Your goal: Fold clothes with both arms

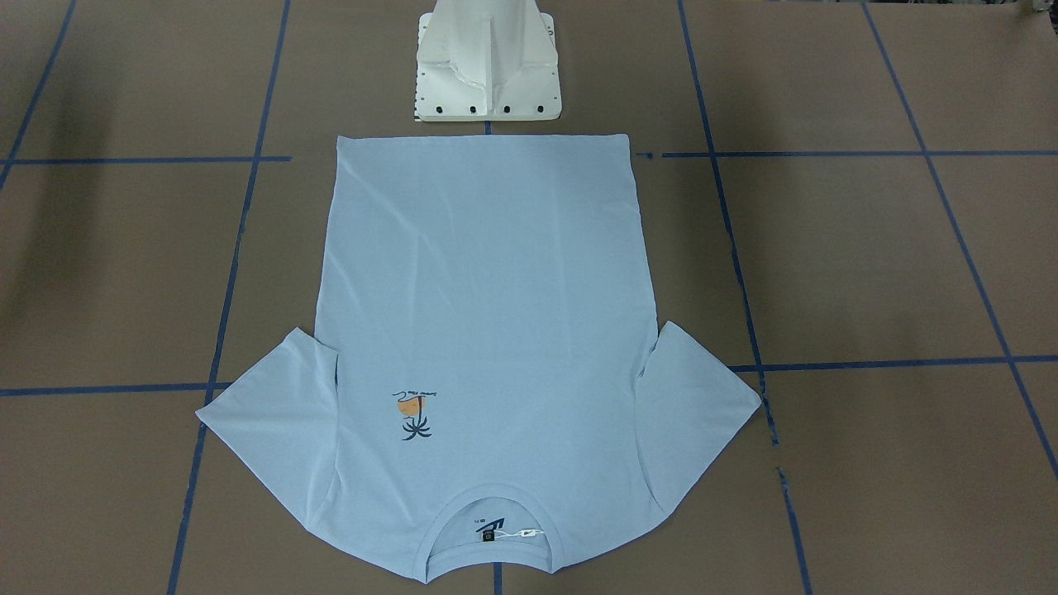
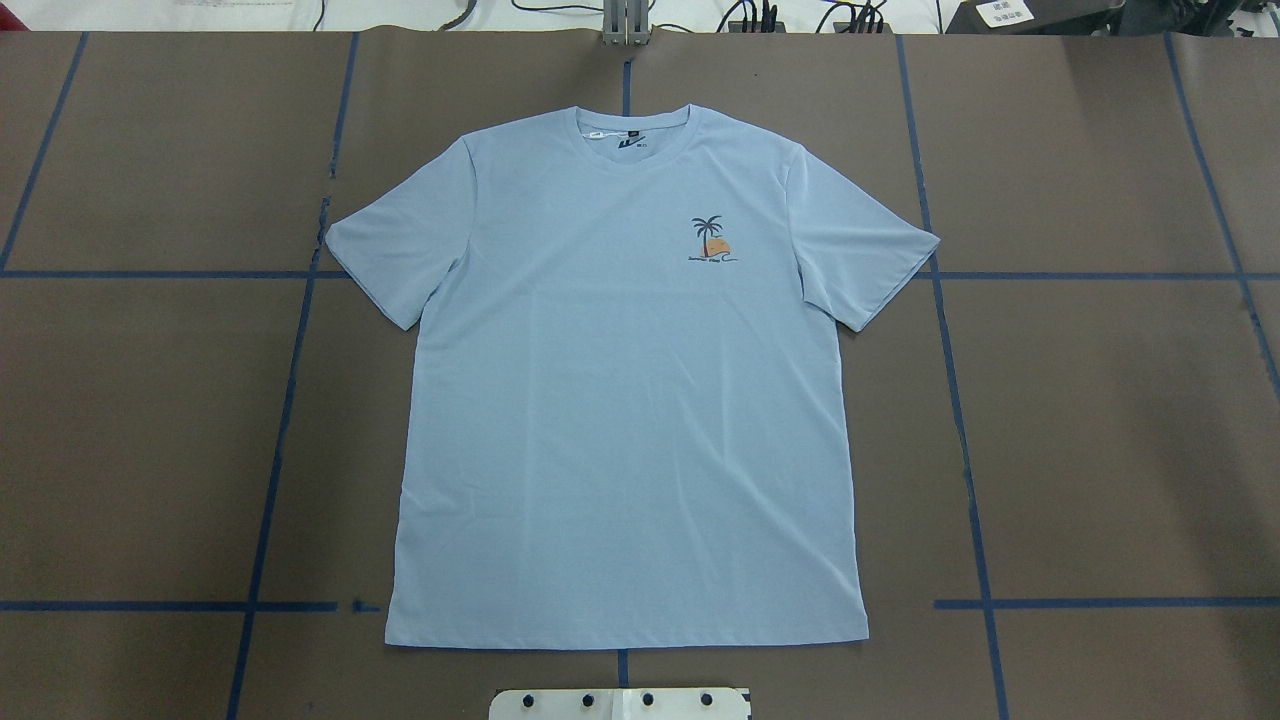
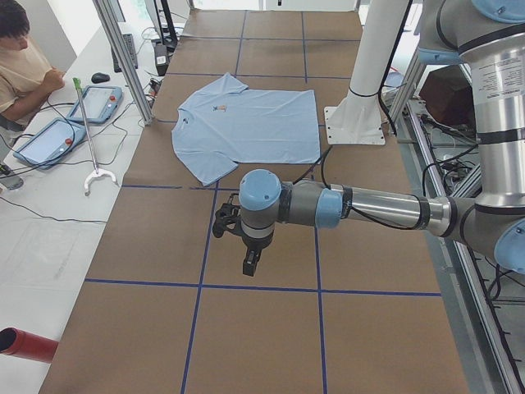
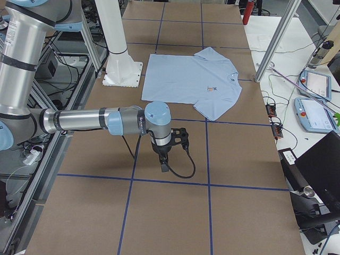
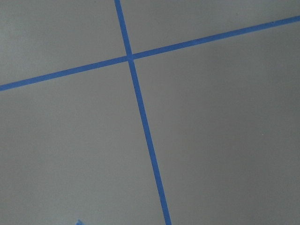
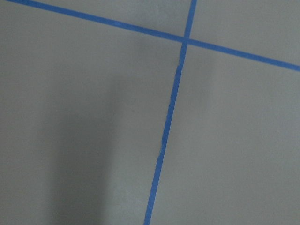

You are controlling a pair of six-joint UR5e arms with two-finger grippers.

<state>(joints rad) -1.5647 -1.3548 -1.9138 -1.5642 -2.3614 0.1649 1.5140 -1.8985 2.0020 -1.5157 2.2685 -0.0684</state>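
The light blue T-shirt (image 2: 625,400) lies spread flat, print up, in the middle of the brown table (image 2: 1100,450), with its hem just beside the white pedestal base (image 1: 488,66) and its collar (image 2: 632,163) toward the far edge. It looks thin, light and limp, so it will likely sag and drag rather than hold shape. Sleeve tips, shoulders or hem corners seem the best places to pinch. Both arms hover over bare table well apart from it. The left end effector (image 3: 252,264) and right end effector (image 4: 164,166) show only from the side, so I cannot tell how far open either is, and neither touches cloth. Blue tape lines (image 2: 150,272) cross the table. The pedestal may crowd reaches to the hem. A person (image 3: 25,66) sits at a side bench.
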